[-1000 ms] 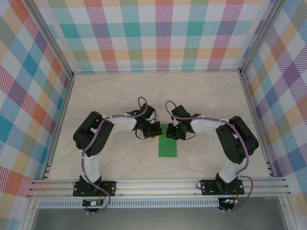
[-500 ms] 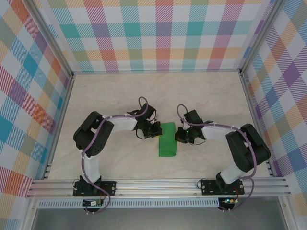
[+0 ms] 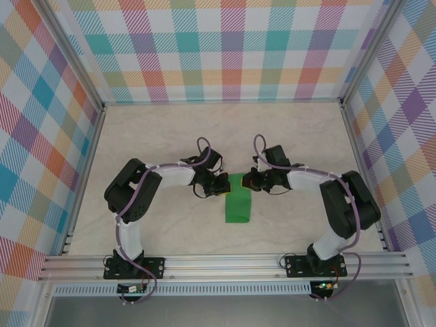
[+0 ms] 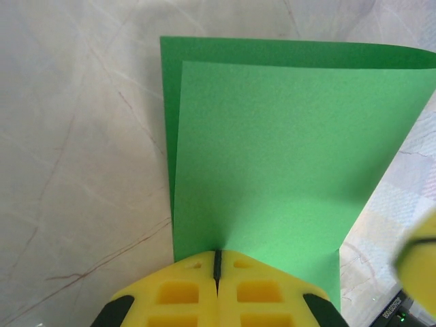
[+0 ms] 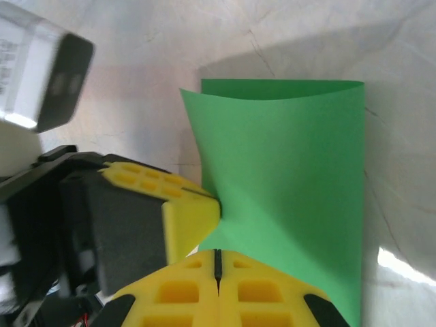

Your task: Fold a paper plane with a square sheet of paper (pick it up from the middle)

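From above, the folded green paper lies on the pale table as a narrow upright strip. The left gripper comes at its far end from the left and the right gripper from the right. Only the left tip meets the paper at that end; the right tip is raised clear of it, close by.

In the left wrist view, the left gripper has its yellow fingers pressed together with only a thin seam between them. The near edge of the paper runs right into the fingertips, so they appear to pinch it. The paper spreads out ahead of the tool in two layers, the lower one showing along the left and far sides. A blurred yellow shape, probably the right gripper, sits just to the right of the tool.

In the right wrist view, the right gripper is also pressed together. The paper starts below its fingertips and stretches ahead and to the right, bowed upward. The sheet is neither caught between these fingers nor lies against them. The left gripper comes in from the left, its yellow tip touching the paper just ahead of the right fingertips, where the sheet narrows.
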{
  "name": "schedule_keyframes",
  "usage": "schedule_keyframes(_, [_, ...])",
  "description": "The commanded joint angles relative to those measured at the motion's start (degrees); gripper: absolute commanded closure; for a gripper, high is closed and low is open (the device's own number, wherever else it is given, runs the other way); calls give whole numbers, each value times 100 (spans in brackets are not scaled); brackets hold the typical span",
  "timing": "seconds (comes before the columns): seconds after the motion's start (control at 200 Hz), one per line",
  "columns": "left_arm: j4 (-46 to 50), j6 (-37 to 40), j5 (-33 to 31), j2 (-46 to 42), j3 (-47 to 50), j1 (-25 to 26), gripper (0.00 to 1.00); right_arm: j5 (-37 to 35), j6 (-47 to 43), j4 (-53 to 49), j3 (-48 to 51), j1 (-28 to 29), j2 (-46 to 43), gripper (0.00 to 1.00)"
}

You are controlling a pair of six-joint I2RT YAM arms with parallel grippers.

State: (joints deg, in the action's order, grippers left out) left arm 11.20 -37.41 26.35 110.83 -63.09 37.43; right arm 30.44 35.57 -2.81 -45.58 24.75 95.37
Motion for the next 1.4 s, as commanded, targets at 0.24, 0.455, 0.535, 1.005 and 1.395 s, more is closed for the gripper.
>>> schedule_keyframes(0.24, [1350,76,-1097,612,370,19,100,289,-178,412,419,-241,455,100])
schedule_keyframes(0.455, [1325,58,-1133,657,446,19,100,118,-350,639,992,-839,181,100])
schedule_keyframes(0.535, [1297,58,-1117,664,462,19,100,51,-358,594,959,-924,-52,100])
schedule_keyframes(1.005, [1319,73,-1088,721,394,14,100,312,21,962,26,-52,434,100])
schedule_keyframes(1.395, [1388,144,-1170,743,485,21,100,-412,109,1081,113,-658,891,100])
